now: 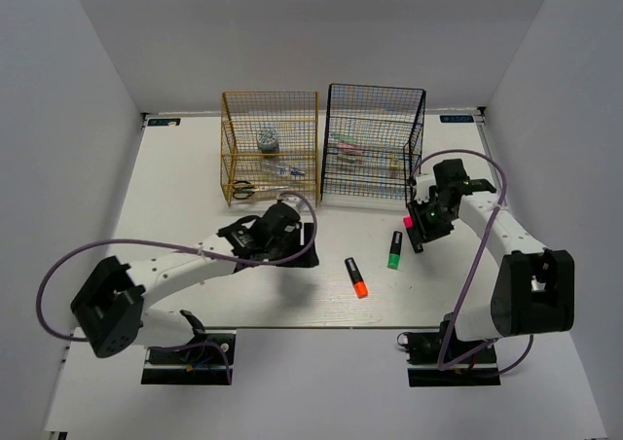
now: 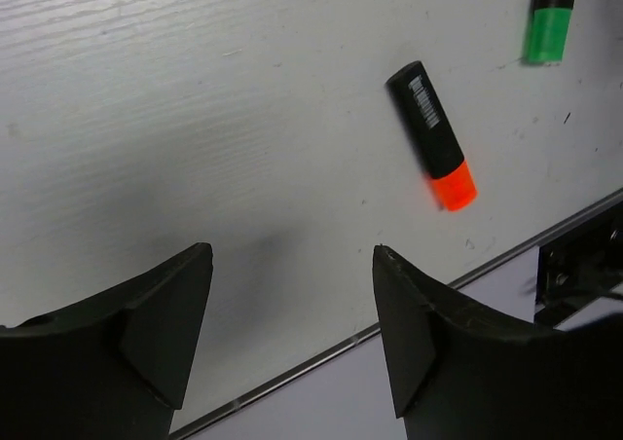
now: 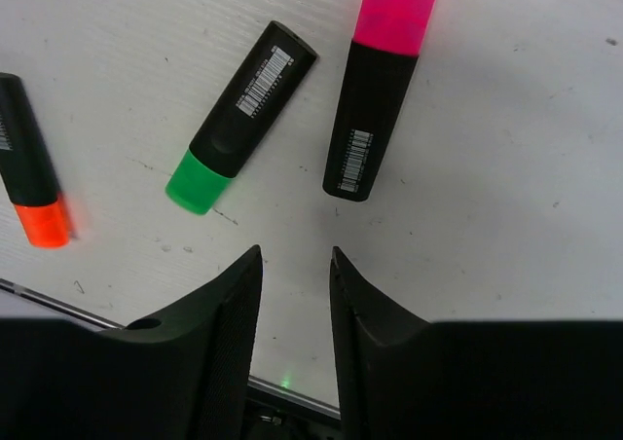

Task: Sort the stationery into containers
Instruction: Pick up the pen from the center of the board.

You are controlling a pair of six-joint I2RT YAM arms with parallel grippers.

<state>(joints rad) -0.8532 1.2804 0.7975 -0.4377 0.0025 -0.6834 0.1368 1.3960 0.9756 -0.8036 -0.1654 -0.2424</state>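
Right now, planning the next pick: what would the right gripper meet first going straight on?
Likely the pink highlighter, its black end just ahead, slightly right; depth unclear, perhaps the table first.

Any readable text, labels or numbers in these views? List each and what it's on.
No text reads clearly.
orange highlighter: barcode label, digits too small to read.
green highlighter: barcode label, unreadable.
pink highlighter: barcode label, unreadable.
far-left corner sticker: blurred.
far-right corner sticker: blurred.
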